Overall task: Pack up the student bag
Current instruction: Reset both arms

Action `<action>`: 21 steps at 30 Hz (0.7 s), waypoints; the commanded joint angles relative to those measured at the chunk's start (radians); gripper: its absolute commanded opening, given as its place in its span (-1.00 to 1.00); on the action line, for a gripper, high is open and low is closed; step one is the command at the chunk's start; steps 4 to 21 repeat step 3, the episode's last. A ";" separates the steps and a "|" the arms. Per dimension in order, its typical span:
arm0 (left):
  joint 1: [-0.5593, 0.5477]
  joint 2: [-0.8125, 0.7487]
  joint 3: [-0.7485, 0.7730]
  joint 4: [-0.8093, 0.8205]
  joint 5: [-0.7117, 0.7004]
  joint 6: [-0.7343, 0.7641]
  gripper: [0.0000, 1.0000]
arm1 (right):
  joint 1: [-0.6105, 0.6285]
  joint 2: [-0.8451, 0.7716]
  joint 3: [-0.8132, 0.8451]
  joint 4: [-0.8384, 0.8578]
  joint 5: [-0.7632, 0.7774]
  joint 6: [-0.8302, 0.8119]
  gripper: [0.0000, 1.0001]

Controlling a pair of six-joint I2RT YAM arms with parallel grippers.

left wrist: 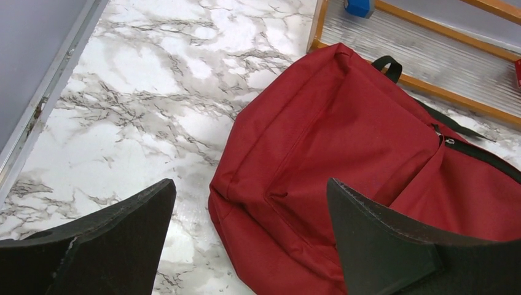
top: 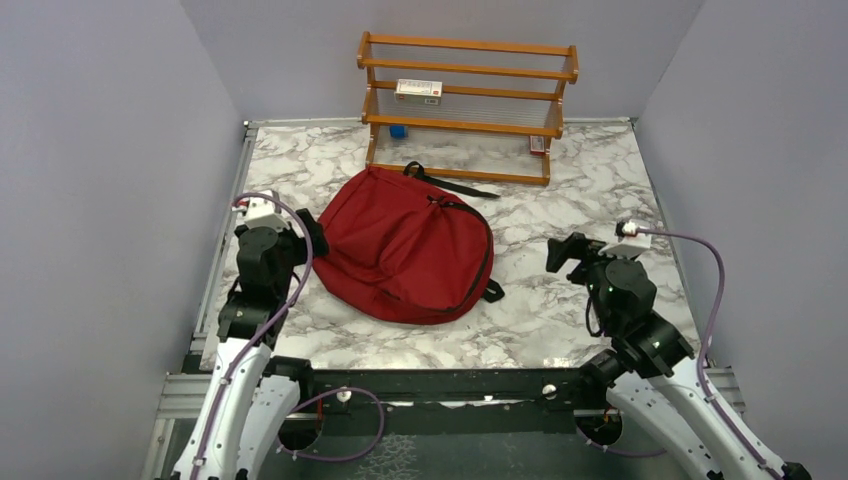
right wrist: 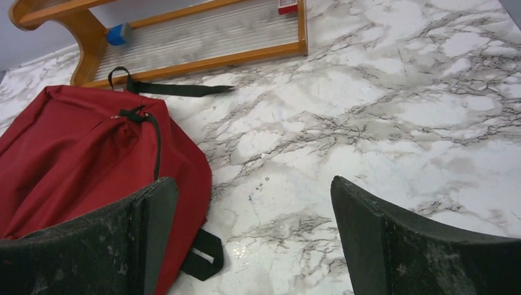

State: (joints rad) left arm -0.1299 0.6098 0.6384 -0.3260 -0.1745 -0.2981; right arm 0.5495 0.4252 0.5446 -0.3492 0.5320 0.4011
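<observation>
Hovering both claws open, bag lying mid-bench

Left claw (top: pixel 308 234) (left wrist: pixel 250 184): fingers spread wide, gripping nothing. It sits right at the left edge of the student bag (top: pixel 405 250) (left wrist: pixel 344 135). In the wrist view one finger overlaps the red fabric; can't tell if it actually touches.

Right claw (top: pixel 560 254) (right wrist: pixel 255 181): also released, fingers wide, nothing between them. It is over bare marble to the right of the bag, near it but apart.

The student bag (right wrist: pixel 67 147) lies flat on the bench (top: pixel 580 190), left of centre, between the two claws and in front of the rack. Dark red fabric with black zipper trim running down its right side. One black strap (top: pixel 452 183) (right wrist: pixel 178 90) trails off the top end toward the rack, and a short black strap end sticks out at the near right corner.

Wooden rack (top: pixel 465 105) stands at the far edge of the bench. A white and red box (top: pixel 418 90) is on an upper shelf, a small blue block (top: pixel 398 131) on a lower one at left, and a small red item (top: pixel 537 145) at lower right, too small to identify.
</observation>
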 commanded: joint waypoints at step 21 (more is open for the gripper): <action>-0.023 -0.007 -0.001 0.012 -0.045 0.002 0.87 | -0.003 -0.011 -0.025 -0.023 0.028 0.001 1.00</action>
